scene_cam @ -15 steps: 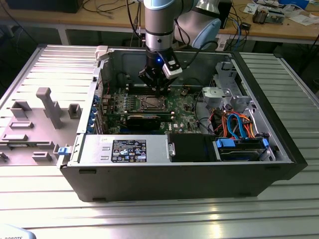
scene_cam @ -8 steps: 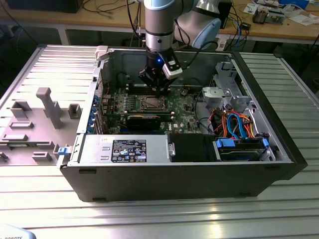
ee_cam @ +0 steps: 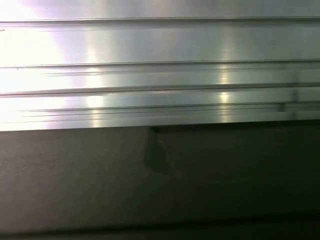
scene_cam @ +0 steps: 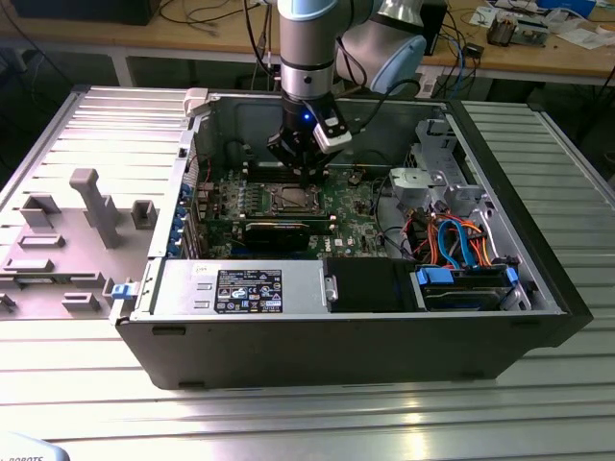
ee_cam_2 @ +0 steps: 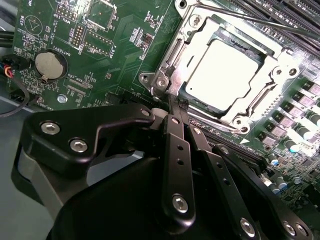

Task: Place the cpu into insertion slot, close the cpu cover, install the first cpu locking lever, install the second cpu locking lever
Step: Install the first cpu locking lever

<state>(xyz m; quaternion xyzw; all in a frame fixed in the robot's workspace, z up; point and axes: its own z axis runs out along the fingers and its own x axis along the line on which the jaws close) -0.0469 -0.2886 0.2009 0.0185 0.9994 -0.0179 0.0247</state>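
The arm reaches down into an open computer case (scene_cam: 500,331) lying on its side on a ribbed metal surface (scene_cam: 307,423). In the exterior view the gripper (scene_cam: 306,178) hangs just above the motherboard (scene_cam: 356,216), right over the insertion slot (scene_cam: 291,200).

In the second wrist view the cpu (ee_cam_2: 224,70) sits flat in the insertion slot (ee_cam_2: 212,107), its pale metal top glaring in the light. The cpu cover (ee_cam_2: 277,67) appears to lie down around the chip, framing it through its window, though the glare makes this hard to confirm. The gripper (ee_cam_2: 179,102) has its dark fingers (ee_cam_2: 176,150) drawn together to a narrow tip, clenched with nothing seen between them; the tip sits at the slot's metal rim, beside a corner screw (ee_cam_2: 161,82) (whether it actually touches the metal cannot be told). A round coin battery (ee_cam_2: 50,64) lies well apart on the green board.

The first wrist view shows ribbed metal (ee_cam: 160,75) above a dark panel (ee_cam: 160,180).
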